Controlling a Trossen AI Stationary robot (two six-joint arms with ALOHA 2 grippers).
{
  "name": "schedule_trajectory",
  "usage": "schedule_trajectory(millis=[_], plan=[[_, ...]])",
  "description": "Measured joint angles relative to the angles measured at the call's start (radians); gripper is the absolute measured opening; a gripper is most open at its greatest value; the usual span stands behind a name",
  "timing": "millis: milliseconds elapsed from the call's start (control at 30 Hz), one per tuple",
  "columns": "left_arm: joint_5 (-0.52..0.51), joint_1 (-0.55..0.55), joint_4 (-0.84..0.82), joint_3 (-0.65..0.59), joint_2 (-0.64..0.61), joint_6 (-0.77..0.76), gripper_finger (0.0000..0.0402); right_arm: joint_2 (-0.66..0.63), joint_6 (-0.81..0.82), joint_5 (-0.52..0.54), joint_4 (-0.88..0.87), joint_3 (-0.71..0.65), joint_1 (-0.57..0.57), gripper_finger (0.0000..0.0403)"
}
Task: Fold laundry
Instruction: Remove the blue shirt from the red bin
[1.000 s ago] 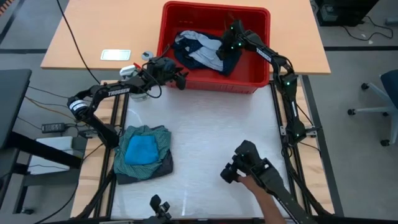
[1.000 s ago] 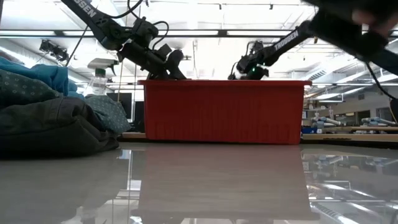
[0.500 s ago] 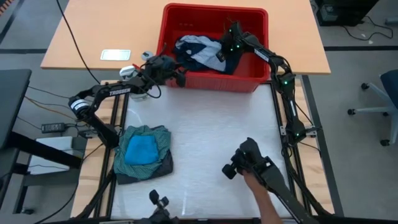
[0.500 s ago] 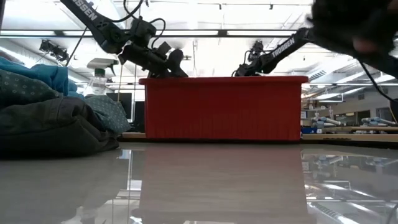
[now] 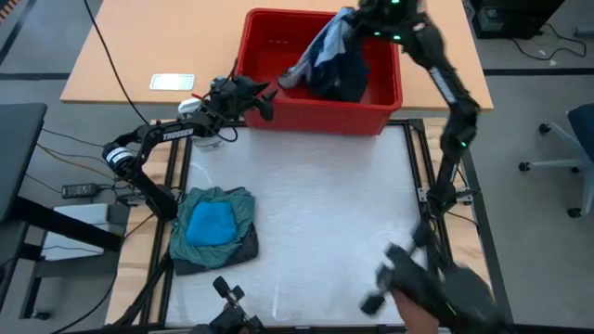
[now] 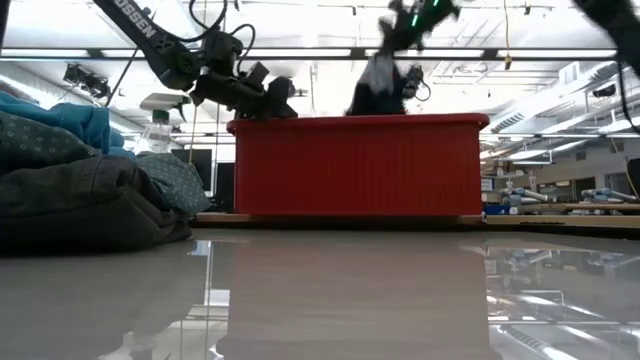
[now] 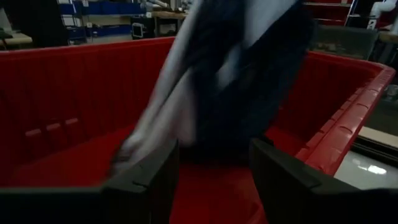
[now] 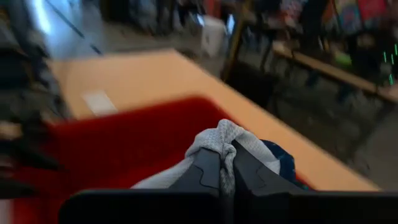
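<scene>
My right gripper (image 5: 357, 20) is high over the red bin (image 5: 278, 116), shut on a whitish and navy bundle of laundry (image 5: 327, 60) that hangs from it into the bin. In the low view the bundle (image 6: 378, 85) shows above the bin's rim. My left gripper (image 5: 261, 98) stands open at the bin's left rim, its fingers (image 7: 144, 182) pointing in toward the hanging bundle (image 7: 236, 81) without touching it. A folded stack of teal, bright blue and dark grey pieces (image 5: 213, 227) lies on the table's near left. My right gripper pinches a bunched fold of the whitish cloth (image 8: 219, 138) between its two fingers, several layers gathered together. The fingers point nearly level, slanting slightly down. The bundle hangs slack below them; its lower end (image 7: 127, 152) reaches down near the bin's floor.
A spray bottle (image 6: 160, 118) and a white card (image 5: 173, 82) are on the wooden table left of the bin. At the near right, a person's hand holds a dark device (image 5: 436, 289). The white mat (image 5: 334, 204) lies between the stack and the bin.
My right gripper has gone up out of the bin with the whitish and navy bundle, which lay in the bin and now hangs stretched below it. My left gripper has shifted a little toward the far edge, along the bin's left rim. The dark device has moved toward the near right corner.
</scene>
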Motion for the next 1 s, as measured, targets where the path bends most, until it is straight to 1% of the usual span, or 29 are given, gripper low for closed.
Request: schedule_trajectory(millis=[67,133,200,267,333,400,533,633,667,700,733,833,933,1000], plan=[[-0.001,0.000,0.006,0.000,0.000,0.030,0.0198,-0.071,-0.002,-0.012,-0.030,0.003,0.027,0.0010],[0.015,-0.005,0.019,0.000,-0.001,0.044,0.0198,-0.134,-0.005,-0.053,-0.063,0.003,0.057,0.0010],[0.049,-0.008,0.019,-0.002,-0.016,0.043,0.0198,-0.188,-0.006,-0.116,-0.075,0.002,0.087,0.0010],[0.069,-0.026,0.025,-0.003,-0.035,0.041,0.0198,-0.241,-0.005,-0.205,-0.075,0.002,0.118,0.0010],[0.077,-0.047,0.032,-0.003,-0.057,0.041,0.0198,-0.288,-0.003,-0.316,-0.078,0.002,0.147,0.0010],[0.080,-0.068,0.034,-0.002,-0.075,0.041,0.0198,-0.328,-0.003,-0.456,-0.115,0.004,0.170,0.0010],[0.073,-0.115,0.049,-0.001,-0.096,0.032,0.0198,-0.364,0.006,-0.807,-0.301,0.002,0.194,0.0010],[0.077,-0.169,0.060,0.000,-0.106,-0.029,0.0198,-0.381,0.043,-0.987,-0.468,0.001,0.239,0.0010],[0.077,-0.187,0.063,0.000,-0.108,-0.055,0.0198,-0.388,0.043,-1.014,-0.534,0.001,0.260,0.0010],[0.077,-0.205,0.065,0.000,-0.109,-0.075,0.0198,-0.395,0.032,-1.018,-0.609,0.002,0.280,0.0010],[0.077,-0.225,0.067,0.000,-0.109,-0.089,0.0198,-0.400,0.004,-1.003,-0.692,0.002,0.305,0.0010],[0.074,-0.292,0.064,0.001,-0.110,-0.101,0.0198,-0.398,-0.115,-0.909,-0.914,-0.001,0.403,0.0010],[0.073,-0.355,0.054,0.001,-0.110,-0.099,0.0198,-0.404,-0.110,-0.865,-0.898,-0.073,0.526,0.0010],[0.038,-0.391,0.029,0.002,-0.110,-0.099,0.0198,-0.407,-0.119,-0.852,-0.894,-0.116,0.584,0.0011]])
